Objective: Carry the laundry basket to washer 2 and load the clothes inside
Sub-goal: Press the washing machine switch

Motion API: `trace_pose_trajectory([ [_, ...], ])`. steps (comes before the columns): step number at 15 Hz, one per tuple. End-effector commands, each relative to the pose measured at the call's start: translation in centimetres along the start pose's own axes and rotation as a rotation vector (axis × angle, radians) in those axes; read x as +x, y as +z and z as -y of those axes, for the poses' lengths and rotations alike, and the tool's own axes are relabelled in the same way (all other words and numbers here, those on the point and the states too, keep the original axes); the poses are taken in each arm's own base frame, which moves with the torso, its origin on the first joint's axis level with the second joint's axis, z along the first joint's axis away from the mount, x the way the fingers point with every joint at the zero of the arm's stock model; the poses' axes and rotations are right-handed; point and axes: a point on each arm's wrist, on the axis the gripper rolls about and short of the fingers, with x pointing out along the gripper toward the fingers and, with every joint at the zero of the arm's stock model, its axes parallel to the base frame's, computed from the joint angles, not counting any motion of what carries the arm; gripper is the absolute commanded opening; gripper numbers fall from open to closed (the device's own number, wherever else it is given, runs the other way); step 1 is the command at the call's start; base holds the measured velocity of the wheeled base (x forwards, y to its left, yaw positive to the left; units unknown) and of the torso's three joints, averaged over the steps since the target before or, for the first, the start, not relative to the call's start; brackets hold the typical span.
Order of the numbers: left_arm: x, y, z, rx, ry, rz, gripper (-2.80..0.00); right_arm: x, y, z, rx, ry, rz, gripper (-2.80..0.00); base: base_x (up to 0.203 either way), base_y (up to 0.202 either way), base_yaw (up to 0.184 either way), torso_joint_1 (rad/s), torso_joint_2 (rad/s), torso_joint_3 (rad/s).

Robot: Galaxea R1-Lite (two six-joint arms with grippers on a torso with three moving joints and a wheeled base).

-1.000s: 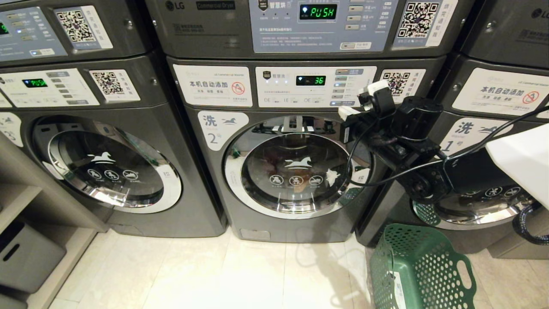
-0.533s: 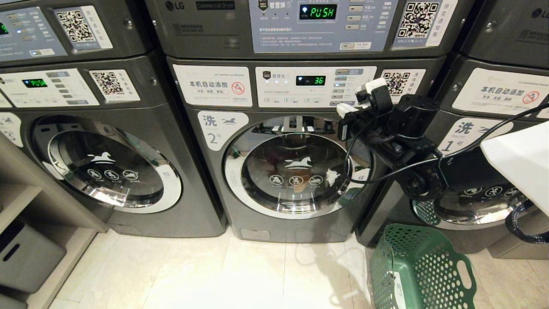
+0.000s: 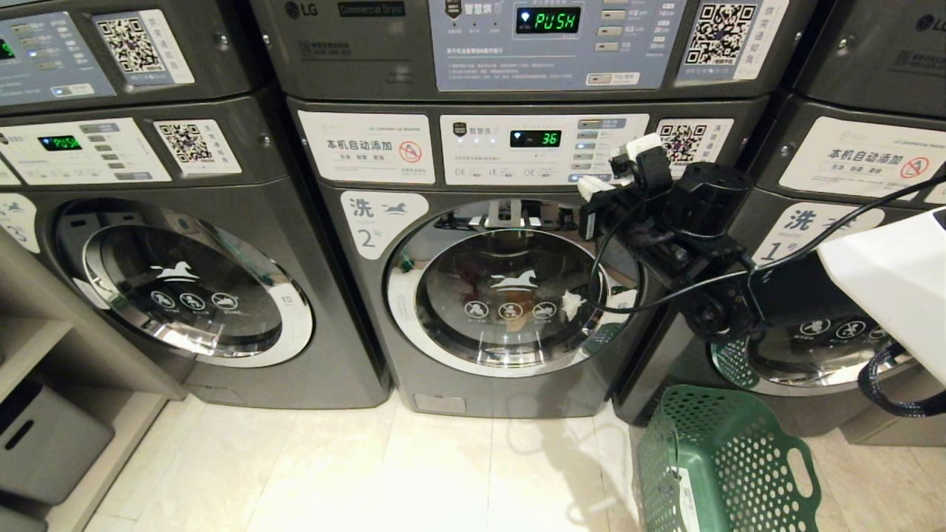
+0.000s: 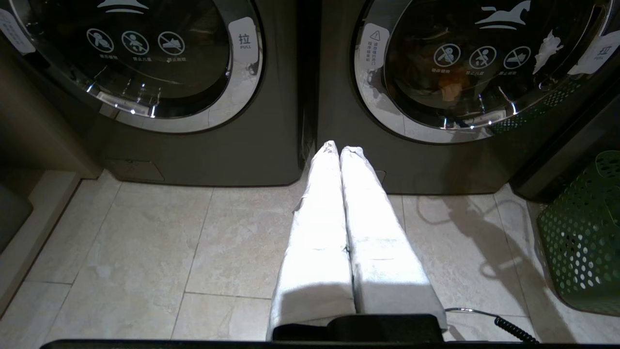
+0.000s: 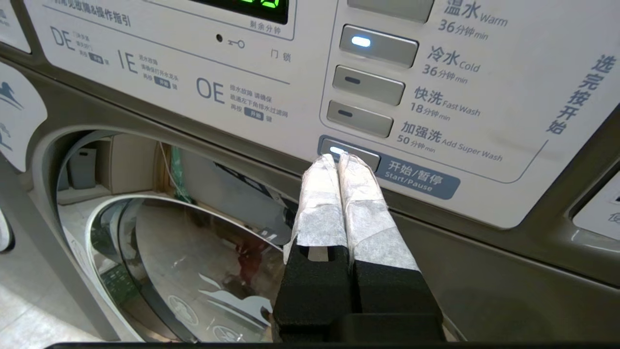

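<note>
- The pale tiled floor [image 3: 414, 473] runs bare in front of washer 2 [image 3: 510, 295], with open room to the left of the laundry basket [image 3: 728, 462].
- The green laundry basket stands on the floor at the lower right of washer 2, just before the neighbouring washer 1 [image 3: 805, 244]; no garments show in it.
- The left gripper [image 4: 339, 150] is held over the floor, back from the washers, its white-wrapped fingers pressed together and holding nothing.
- Washer 2's round chrome-rimmed door [image 3: 510, 292] is shut; reddish and orange clothes [image 4: 450, 89] show dimly through the glass.
- The right gripper [image 5: 339, 160], fingers pressed together, has its tips at the lit Start/Pause button [image 5: 351, 154] on washer 2's control panel [image 3: 543, 148].
- A dryer [image 3: 517, 44] sits stacked above washer 2.
</note>
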Motion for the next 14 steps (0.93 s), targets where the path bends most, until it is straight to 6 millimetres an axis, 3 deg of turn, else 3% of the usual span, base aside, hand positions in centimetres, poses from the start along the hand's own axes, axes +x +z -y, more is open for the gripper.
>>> trace_pose_trajectory([
  [1, 0.0, 0.0, 0.0, 0.0, 0.0, 0.002, -2.8, 0.3, -0.1, 0.0, -0.002, -0.004, 0.011, -2.8, 0.0, 0.0, 0.0, 0.0, 0.0, 0.0],
  [14, 0.0, 0.0, 0.0, 0.0, 0.0, 0.002, -2.8, 1.4, -0.4, 0.0, -0.01, -0.012, 0.004, -2.8, 0.0, 0.0, 0.0, 0.0, 0.0, 0.0],
])
